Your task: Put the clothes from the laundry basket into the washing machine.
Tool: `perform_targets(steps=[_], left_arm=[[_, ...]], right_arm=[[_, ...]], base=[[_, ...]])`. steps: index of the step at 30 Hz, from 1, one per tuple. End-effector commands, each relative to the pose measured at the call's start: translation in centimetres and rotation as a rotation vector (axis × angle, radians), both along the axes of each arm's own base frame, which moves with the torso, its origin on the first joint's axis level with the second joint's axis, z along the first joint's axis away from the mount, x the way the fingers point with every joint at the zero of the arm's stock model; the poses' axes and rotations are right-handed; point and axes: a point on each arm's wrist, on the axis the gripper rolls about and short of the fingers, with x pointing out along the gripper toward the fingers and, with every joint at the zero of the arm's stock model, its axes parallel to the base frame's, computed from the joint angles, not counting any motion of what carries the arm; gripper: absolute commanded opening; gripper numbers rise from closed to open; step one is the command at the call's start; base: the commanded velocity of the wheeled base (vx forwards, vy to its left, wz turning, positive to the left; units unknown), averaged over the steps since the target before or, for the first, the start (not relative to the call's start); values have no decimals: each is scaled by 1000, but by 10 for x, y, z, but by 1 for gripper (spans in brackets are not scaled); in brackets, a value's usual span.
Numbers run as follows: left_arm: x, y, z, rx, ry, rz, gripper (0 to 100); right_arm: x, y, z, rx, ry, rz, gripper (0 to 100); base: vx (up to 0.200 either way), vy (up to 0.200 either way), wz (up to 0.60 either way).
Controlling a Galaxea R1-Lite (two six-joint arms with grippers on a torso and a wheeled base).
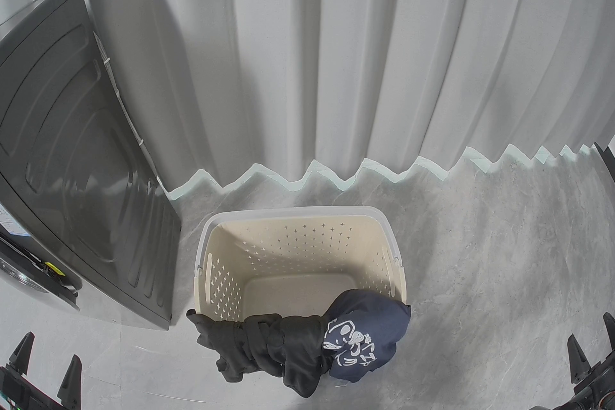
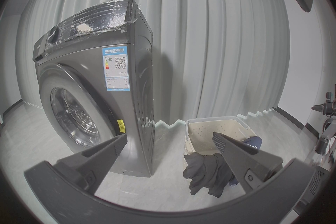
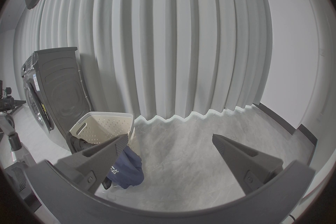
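Observation:
A cream laundry basket [image 1: 298,216] stands on the floor before the curtain. Over its near rim hang a black garment [image 1: 262,346] and a navy printed garment [image 1: 365,331]. The grey washing machine [image 1: 70,174] stands at the left, and its round door [image 2: 75,118] is closed. My left gripper [image 1: 45,366] sits low at the left, open and empty, short of the basket [image 2: 217,130]. My right gripper [image 1: 592,344] sits low at the right, open and empty. Both the black garment [image 2: 208,174] and the navy garment [image 3: 127,168] hang outside the basket [image 3: 105,126].
A pleated white curtain [image 1: 359,46] closes off the back. Bare grey marbled floor [image 1: 512,264] spreads to the right of the basket. A narrow gap separates the washing machine's side [image 2: 143,105] from the basket.

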Motion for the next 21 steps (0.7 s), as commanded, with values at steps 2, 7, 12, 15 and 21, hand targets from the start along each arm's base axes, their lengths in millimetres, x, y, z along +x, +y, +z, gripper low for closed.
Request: perform_targets(steps=[2, 7, 12, 15, 21], left_arm=[[0, 0, -5, 0, 6, 0, 100], [0, 0, -5, -3, 6, 0, 100], [0, 0, -5, -3, 6, 0, 100], [0, 0, -5, -3, 6, 0, 100], [0, 0, -5, -3, 6, 0, 100]], right_arm=[[0, 0, -2, 0, 0, 1, 100], [0, 0, -2, 0, 0, 1, 100], [0, 0, -2, 0, 0, 1, 100], [0, 0, -2, 0, 0, 1, 100], [0, 0, -2, 0, 0, 1, 100]], base=[[100, 0, 0], [0, 0, 0], [80, 0, 0], [200, 0, 0], [33, 0, 0]])
